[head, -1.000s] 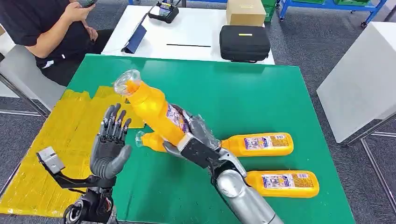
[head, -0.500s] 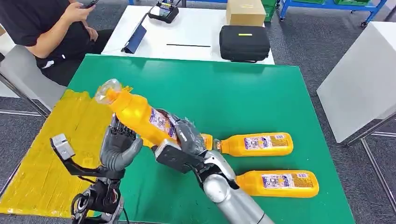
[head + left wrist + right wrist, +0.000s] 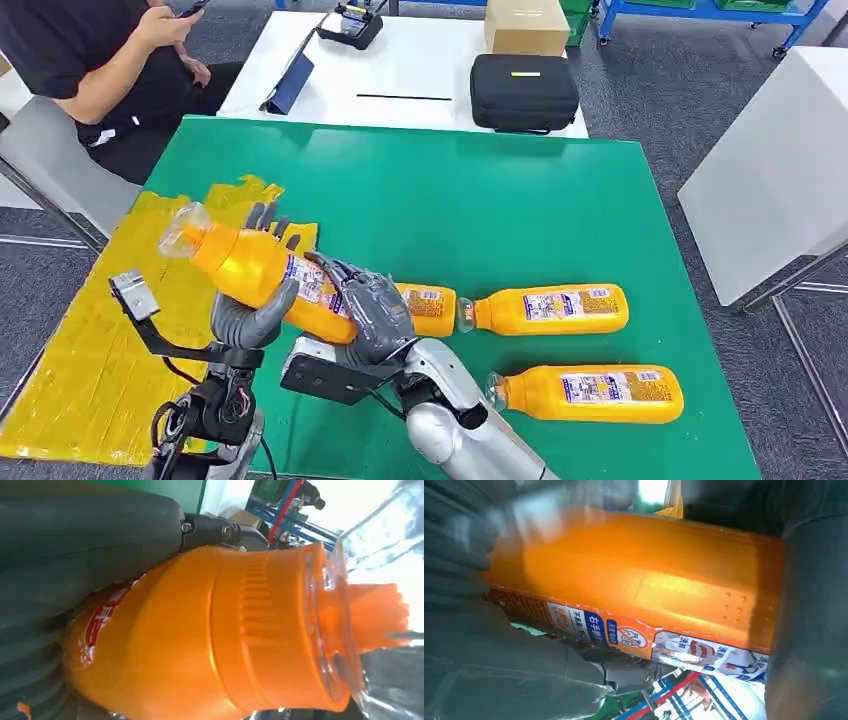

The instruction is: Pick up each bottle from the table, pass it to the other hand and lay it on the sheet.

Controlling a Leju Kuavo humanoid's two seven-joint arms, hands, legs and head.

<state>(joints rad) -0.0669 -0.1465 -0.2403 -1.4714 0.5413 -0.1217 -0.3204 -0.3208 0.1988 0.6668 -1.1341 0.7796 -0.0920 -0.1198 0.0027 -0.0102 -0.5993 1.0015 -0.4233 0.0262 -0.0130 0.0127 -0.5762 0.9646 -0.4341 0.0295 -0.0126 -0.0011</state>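
Note:
An orange bottle [image 3: 255,270] with a clear cap is held in the air over the left edge of the green table [image 3: 500,200], cap pointing left toward the yellow sheet [image 3: 90,350]. My right hand [image 3: 365,305] grips its labelled lower body. My left hand [image 3: 250,305] is open against its upper body, fingers behind and thumb underneath. The left wrist view has the bottle [image 3: 210,645] pressed against my left hand [image 3: 75,565]. In the right wrist view my right hand [image 3: 484,660] clasps the bottle [image 3: 639,580]. Three more orange bottles lie on the table: one [image 3: 425,305] just right of my right hand, one [image 3: 550,310] mid-right, one [image 3: 590,392] near the front.
A person [image 3: 90,70] sits at the table's far left corner. Behind stands a white table [image 3: 400,70] with a black case [image 3: 523,92], a cardboard box [image 3: 525,25] and a tablet. A white cabinet [image 3: 780,170] stands to the right.
My right hand carried the bottle left and tipped it lower, toward the sheet. My left hand, open a second ago, is still open, with the bottle's upper body now against it.

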